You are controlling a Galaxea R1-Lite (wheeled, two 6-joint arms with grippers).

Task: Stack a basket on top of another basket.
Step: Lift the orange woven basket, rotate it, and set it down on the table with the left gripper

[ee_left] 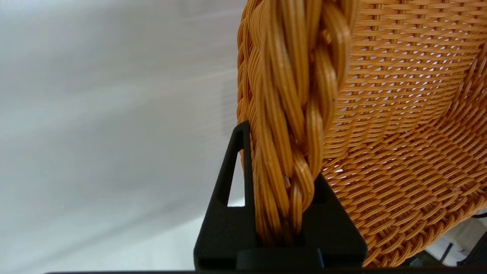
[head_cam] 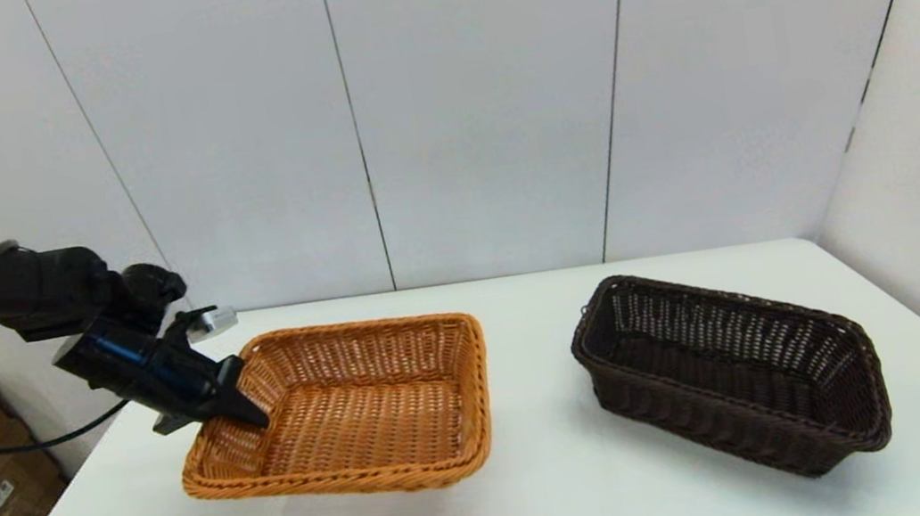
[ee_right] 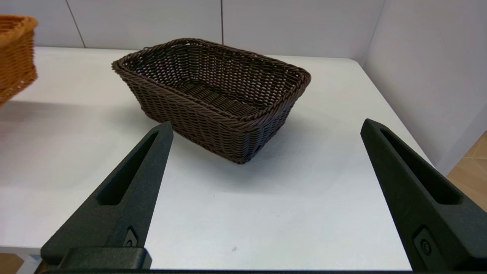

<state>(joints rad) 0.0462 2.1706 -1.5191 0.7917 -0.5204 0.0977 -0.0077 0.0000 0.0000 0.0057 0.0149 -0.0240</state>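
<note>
— Where do we find the orange-tan basket?

— Left of centre, apparently lifted off the worktop, our left pincer clamping its braided rim.

— The dark brown basket?

— Right side, resting; right pincer spread wide.

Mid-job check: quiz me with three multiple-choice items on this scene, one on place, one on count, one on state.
1. The dark basket lies toward which side of the table?
A robot's left B robot's right C centre
2. How many baskets?
A one B two C three
3. The left hand is
A open B parked C shut on the orange basket

B: head view shows it on the right.
B: one orange, one dark.
C: its fingers pinch the braided rim, basket lifted; the right hand hangs open short of the dark basket.
</note>
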